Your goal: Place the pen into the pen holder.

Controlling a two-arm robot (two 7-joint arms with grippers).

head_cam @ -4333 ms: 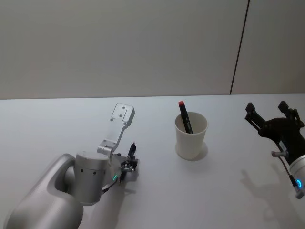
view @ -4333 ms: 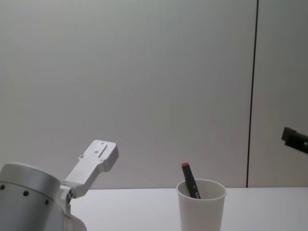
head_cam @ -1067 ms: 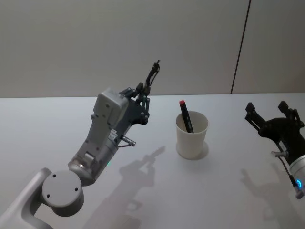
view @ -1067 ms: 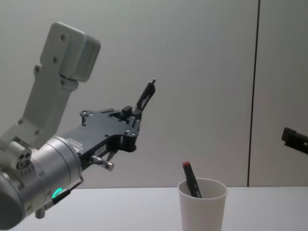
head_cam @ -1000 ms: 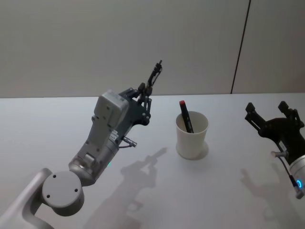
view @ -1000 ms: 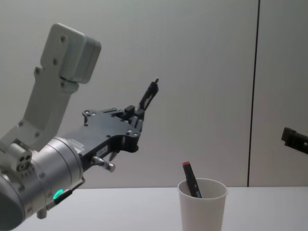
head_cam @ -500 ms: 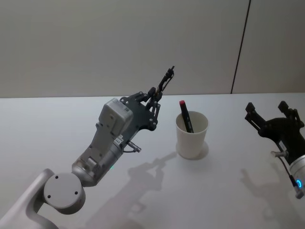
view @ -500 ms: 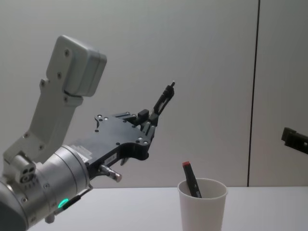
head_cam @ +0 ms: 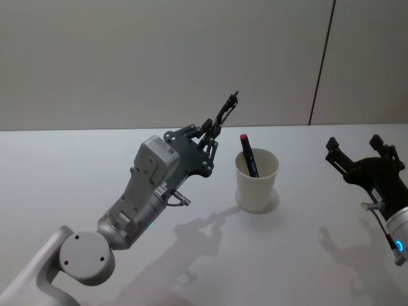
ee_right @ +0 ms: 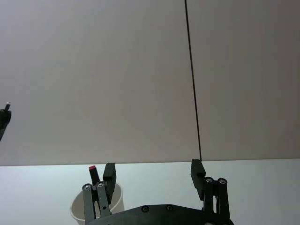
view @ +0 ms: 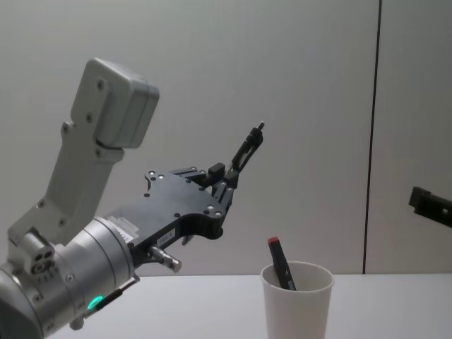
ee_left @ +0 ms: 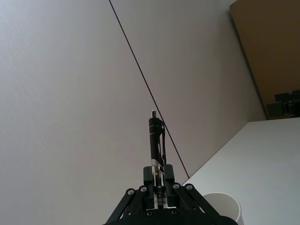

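Note:
My left gripper is shut on a black pen and holds it in the air, tilted up and forward. It hangs just left of the pen holder, a white paper cup standing on the table. The chest view has the pen above and left of the cup. In the left wrist view the pen sticks straight out from the jaws. A black marker with a red cap leans inside the cup. My right gripper is open at the right, apart from the cup.
The white table has free room around the cup. A plain grey wall with a dark vertical seam stands behind. The right wrist view looks past its open fingers at the cup.
My left gripper has carried the pen to the right, closer to the cup, and much higher. The right gripper has barely moved.

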